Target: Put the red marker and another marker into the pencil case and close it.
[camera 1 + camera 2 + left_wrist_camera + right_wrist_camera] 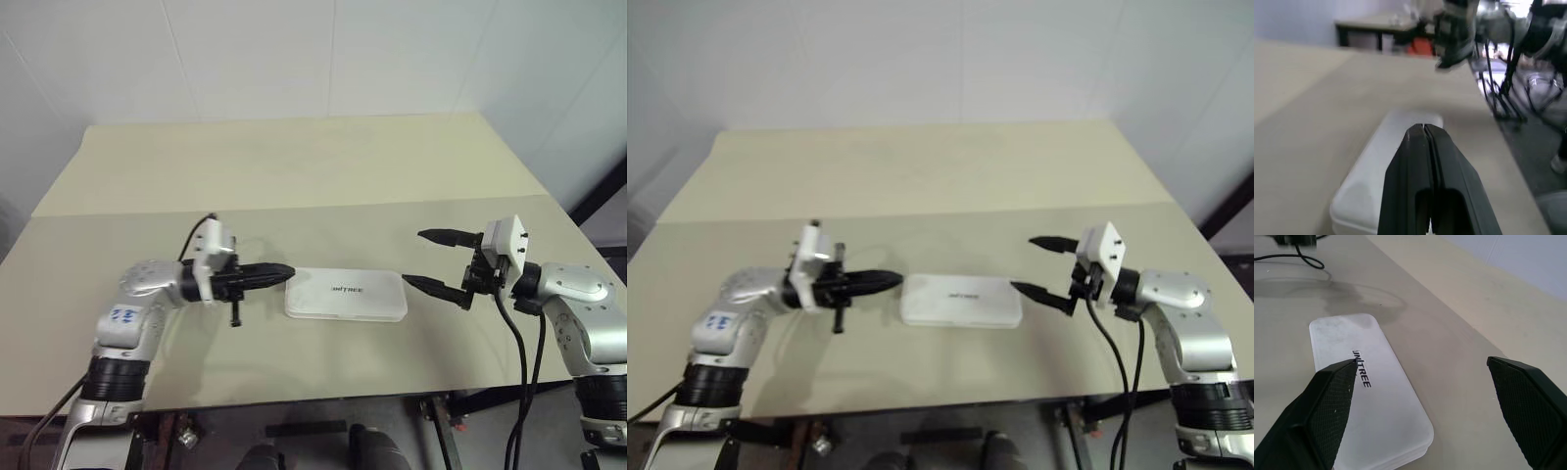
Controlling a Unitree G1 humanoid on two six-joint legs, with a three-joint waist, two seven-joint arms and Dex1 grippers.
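- We see the pencil case (346, 295) lying flat and shut on the counter (294, 166), about midway between the two hands, lid up with its dark lettering showing.
- No markers visible anywhere on the counter; we judge both are already inside, so the task looks done or nearly done.
- Left hand (284, 273): fingers pressed together, nothing between them, tip just beside the case's left short end; we can't tell if it touches.
- Right hand (423, 260): fingers wide apart, empty, hanging near the case's right short end, not touching.
- In the right wrist view the case (1371, 387) sits between and beyond the spread fingers (1327, 406), lid seam looks level along the near edge.
- Handling judgement: the case looks like rigid hard plastic, light, with a smooth glossy lid, so probably slippery under hard black fingertips.
- It likely slides on the counter if pushed from one end only; we would brace the opposite end.
- Best hold, we think: across the narrow width, fingers on the two long sides near the middle; rounded corners give poor purchase.
- For seating the lid, press down flat on top, near the edge opposite the hinge; which long side is hinged we can't tell.
- Not fragile looking, but markers inside may rattle or shift if the case is tilted.
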